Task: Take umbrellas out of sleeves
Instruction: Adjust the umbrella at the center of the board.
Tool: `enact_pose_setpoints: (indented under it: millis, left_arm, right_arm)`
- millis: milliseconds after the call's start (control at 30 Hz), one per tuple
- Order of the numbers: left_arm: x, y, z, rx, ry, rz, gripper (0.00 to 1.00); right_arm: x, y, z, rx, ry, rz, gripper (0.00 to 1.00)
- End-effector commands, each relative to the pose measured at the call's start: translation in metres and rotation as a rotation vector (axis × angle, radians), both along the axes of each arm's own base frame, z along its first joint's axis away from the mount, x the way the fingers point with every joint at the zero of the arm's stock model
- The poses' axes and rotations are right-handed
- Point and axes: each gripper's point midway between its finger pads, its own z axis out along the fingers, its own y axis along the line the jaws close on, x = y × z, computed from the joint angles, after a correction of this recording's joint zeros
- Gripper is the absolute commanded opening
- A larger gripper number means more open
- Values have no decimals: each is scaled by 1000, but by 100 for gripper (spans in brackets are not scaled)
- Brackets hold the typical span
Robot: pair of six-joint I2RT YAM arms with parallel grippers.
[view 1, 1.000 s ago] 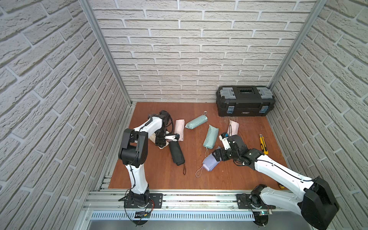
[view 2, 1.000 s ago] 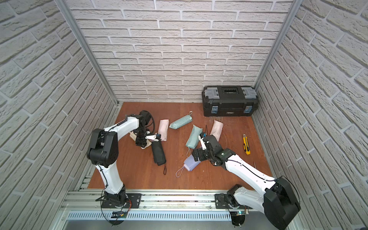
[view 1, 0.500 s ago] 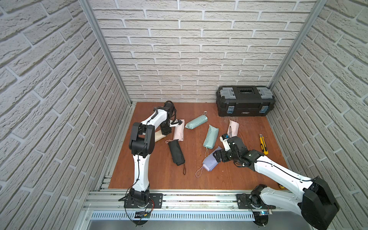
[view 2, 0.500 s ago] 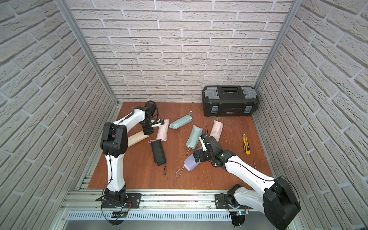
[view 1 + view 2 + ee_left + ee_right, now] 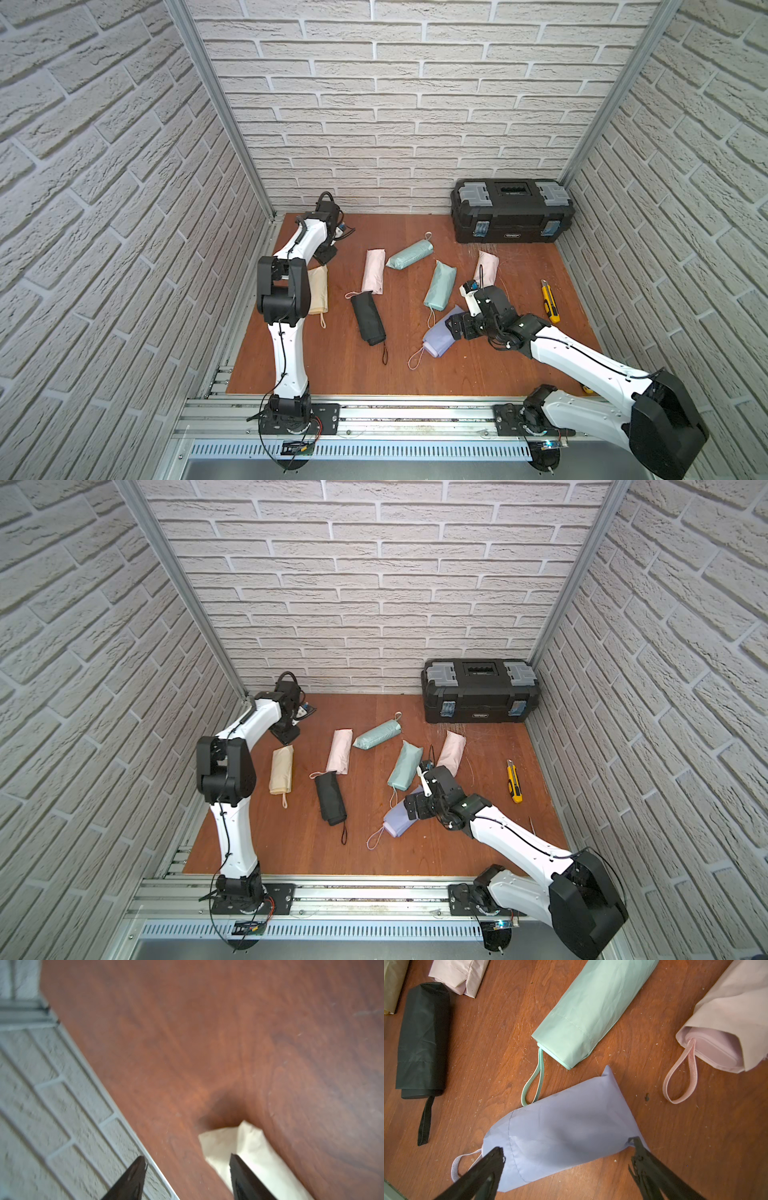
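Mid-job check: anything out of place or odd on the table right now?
A yellow utility knife lies loose on the table by the right wall, apart from the umbrellas; its blade state is too small to tell. Pale scratches mark the wood in front of the black toolbox. Nothing spilled.

Both arms reach out, each with its jaws parted.
The left arm (image 5: pixel 308 237) rises from its base, folds at the elbow and stretches toward the far left corner, and the left gripper (image 5: pixel 187 1161) points downward with its jaws partly apart. The right arm (image 5: pixel 582 359) lies low and long toward the middle with its wrist tipped down, and the right gripper (image 5: pixel 568 1147) is spread wide.
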Motion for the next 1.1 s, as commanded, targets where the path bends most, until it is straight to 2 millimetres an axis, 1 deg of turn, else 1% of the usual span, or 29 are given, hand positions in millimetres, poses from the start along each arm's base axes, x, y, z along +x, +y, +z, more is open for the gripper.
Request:
enact_pose_setpoints:
  millis: [0, 100, 133, 200, 300, 367, 400, 467, 567, 667, 733, 800, 900, 1000, 1067]
  left_arm:
    - [-25, 0, 21, -105, -79, 136, 67]
    - [-45, -5, 24, -189, -116, 176, 67]
    - [-52, -7, 21, -219, -118, 197, 67]
    - [-62, -9, 11, -297, -97, 249, 61]
    - [-70, -1, -6, -338, -71, 348, 59]
    - [-75, 17, -12, -286, -68, 419, 56]
    - [-78, 24, -15, -263, -57, 438, 52]
    - [-84, 34, -20, -214, -31, 471, 38]
    - [-92, 40, -29, -182, -3, 500, 25]
    - [-100, 37, -37, -202, 11, 515, 16]
    - [-108, 36, -44, -202, 42, 526, 16]
    - [-120, 35, -57, -190, 92, 533, 19]
    - [-134, 35, -72, -178, 137, 538, 19]
    - [-135, 31, -74, -190, 133, 542, 20]
    - [-129, 28, -72, -215, 118, 547, 25]
  right_arm:
    - [4, 3, 2, 9, -25, 1, 99]
    - [3, 2, 2, 9, -27, -1, 99]
    - [3, 2, 2, 10, -28, -2, 99]
    - [4, 2, 2, 10, -27, -2, 99]
    - [4, 2, 2, 9, -27, -2, 99]
    - [3, 1, 2, 8, -28, -2, 99]
    - [3, 1, 2, 8, -29, -4, 99]
    - [2, 0, 3, 8, -34, -8, 99]
    - [3, -1, 4, 7, -41, -12, 99]
    - [3, -1, 4, 6, -41, -12, 99]
    - [3, -1, 4, 5, -40, -11, 99]
    - [3, -1, 4, 6, -41, -13, 99]
    - [3, -1, 4, 7, -43, -12, 99]
    - [3, -1, 4, 8, -46, -11, 99]
    - [3, -1, 4, 9, -47, -12, 99]
